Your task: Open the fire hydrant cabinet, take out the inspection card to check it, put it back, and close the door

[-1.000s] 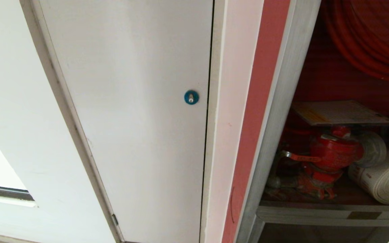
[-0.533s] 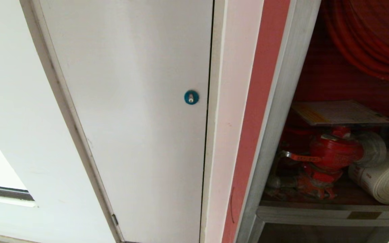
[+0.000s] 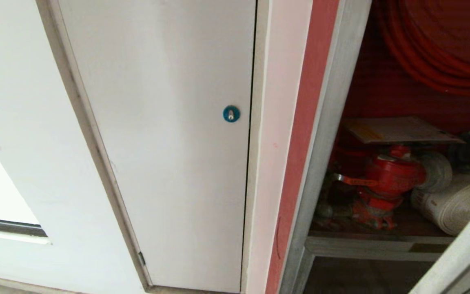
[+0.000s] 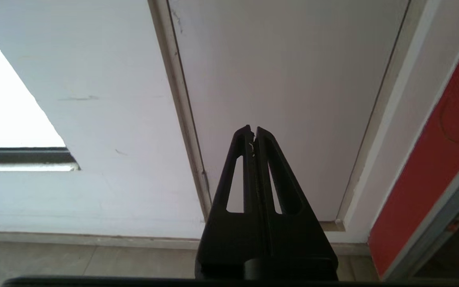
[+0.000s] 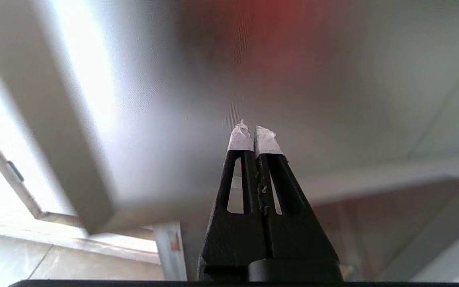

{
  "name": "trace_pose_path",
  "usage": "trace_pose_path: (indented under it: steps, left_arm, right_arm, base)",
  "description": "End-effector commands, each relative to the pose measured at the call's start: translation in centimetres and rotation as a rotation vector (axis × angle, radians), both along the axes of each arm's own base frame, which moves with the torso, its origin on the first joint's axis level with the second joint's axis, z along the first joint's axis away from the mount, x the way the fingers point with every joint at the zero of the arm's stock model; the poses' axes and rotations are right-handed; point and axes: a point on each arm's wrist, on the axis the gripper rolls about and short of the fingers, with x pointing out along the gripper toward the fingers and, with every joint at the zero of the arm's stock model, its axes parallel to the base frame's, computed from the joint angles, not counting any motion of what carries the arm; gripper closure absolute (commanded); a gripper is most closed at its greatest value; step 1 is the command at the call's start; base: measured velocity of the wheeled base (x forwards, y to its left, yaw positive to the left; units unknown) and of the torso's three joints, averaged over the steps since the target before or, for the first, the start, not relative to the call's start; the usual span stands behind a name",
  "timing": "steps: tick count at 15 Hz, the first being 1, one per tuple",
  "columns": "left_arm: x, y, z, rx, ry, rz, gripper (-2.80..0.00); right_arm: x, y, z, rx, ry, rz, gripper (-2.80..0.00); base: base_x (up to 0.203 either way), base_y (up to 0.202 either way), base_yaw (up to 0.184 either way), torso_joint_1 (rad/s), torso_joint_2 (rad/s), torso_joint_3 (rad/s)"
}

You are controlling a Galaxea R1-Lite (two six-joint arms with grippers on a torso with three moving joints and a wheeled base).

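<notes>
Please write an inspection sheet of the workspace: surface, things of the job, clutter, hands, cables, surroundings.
Surface: cabinet shelf, grey metal front edge.
Job's things: fire hydrant cabinet open, red interior visible; inspection card lies flat on top of the red valve; door, only a frame edge seen at the lower right.
Clutter: white rolled hose beside the valve; red hose reel above.
Grippers: left hand shut, empty, facing the white panel door; right hand shut, empty.
Cables: nothing seen.
Surroundings: white wall; blue round lock.
</notes>
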Motion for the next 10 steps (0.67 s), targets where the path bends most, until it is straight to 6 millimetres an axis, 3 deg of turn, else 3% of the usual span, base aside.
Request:
trace_pose_path:
  steps: [1,10]
  left_arm:
    - [-0.01,0.00,-0.02,0.000,-0.001,0.000,0.00]
    - [-0.01,0.00,-0.02,0.000,-0.001,0.000,0.00]
  right_arm:
    - [0.05,0.00,-0.12,-0.001,0.006,0.001,0.00]
    - [0.05,0.00,-0.12,-0.001,0.006,0.001,0.00]
  base:
    - [-0.202,0.000,0.000,-0.012,0.00,0.002]
    - [-0.196,0.000,0.001,0.002,0.00,0.001]
